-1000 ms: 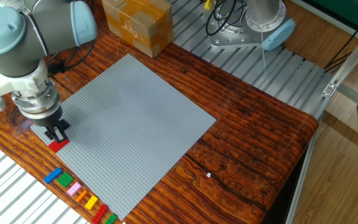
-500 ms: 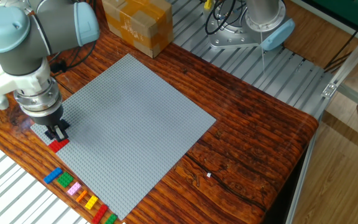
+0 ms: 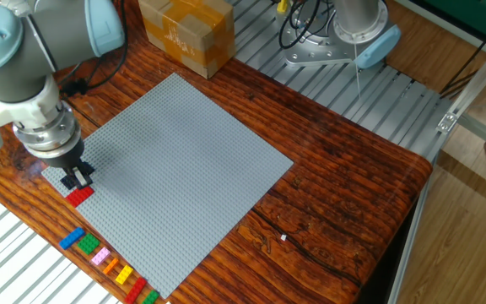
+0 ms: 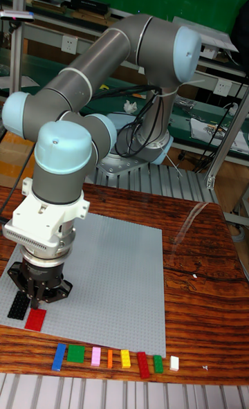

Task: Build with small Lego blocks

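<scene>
My gripper (image 3: 76, 177) hangs over the left corner of the grey baseplate (image 3: 184, 160), fingers pointing down. In the tall fixed view the gripper (image 4: 40, 297) is closed with nothing between its fingers. A black brick (image 4: 17, 305) lies on the plate just left of it. A red brick (image 4: 35, 318) sits beside the black one, at the plate's near corner; in the fixed view this red brick (image 3: 79, 197) is just below the fingers. A row of small Lego blocks lies on the wood in front of the plate: blue (image 3: 72, 238), green (image 3: 89, 247), pink (image 3: 101, 257), orange, yellow (image 3: 123, 274), red (image 3: 135, 290), green.
A brown cardboard box (image 3: 186, 32) stands behind the plate's far corner. My own arm's base (image 3: 357, 34) sits on the metal rails at the back. A small white block (image 4: 174, 362) ends the row. The table's metal edge runs close to the loose bricks.
The arm has shifted slightly up and left, taking the gripper a little higher above the red brick. The bricks have not moved.
</scene>
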`<state>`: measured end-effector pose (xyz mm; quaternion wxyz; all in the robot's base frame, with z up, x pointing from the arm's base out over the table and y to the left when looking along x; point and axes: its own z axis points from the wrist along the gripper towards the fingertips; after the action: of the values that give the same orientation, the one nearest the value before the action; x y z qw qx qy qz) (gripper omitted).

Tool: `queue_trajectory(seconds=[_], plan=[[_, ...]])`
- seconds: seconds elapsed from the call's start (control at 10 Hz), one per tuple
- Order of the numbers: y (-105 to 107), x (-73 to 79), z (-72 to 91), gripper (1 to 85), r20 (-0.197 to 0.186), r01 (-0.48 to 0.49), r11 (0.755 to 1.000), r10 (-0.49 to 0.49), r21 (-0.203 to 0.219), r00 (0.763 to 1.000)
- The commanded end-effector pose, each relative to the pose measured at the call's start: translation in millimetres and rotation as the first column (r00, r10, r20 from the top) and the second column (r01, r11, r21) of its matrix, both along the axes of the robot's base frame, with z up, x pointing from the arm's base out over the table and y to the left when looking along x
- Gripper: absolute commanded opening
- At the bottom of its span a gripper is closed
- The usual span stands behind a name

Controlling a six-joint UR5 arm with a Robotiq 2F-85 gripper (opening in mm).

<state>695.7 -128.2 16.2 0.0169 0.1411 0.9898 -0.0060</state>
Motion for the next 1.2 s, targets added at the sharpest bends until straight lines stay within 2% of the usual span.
queue_trajectory(seconds=[0.0,0.2,0.4,0.5,0.8,0.9,1.1], plan=[[13,6.2,5.5,1.0,-0.014,0.010,1.000,-0.010,0.014,1.000],[28,17.2,10.1,2.3,-0.013,-0.026,1.000,0.027,0.008,1.000],[32,22.9,14.0,13.0,-0.022,-0.120,0.993,0.120,0.009,0.993],[30,24.2,13.1,20.3,-0.026,-0.142,0.990,0.142,-0.003,0.990],[40,34.9,10.2,31.3,-0.011,-0.165,0.986,0.165,0.008,0.986],[43,41.1,9.5,32.3,-0.002,-0.162,0.987,0.162,0.011,0.987],[50,44.8,11.1,32.7,-0.011,-0.168,0.986,0.168,0.009,0.986]])
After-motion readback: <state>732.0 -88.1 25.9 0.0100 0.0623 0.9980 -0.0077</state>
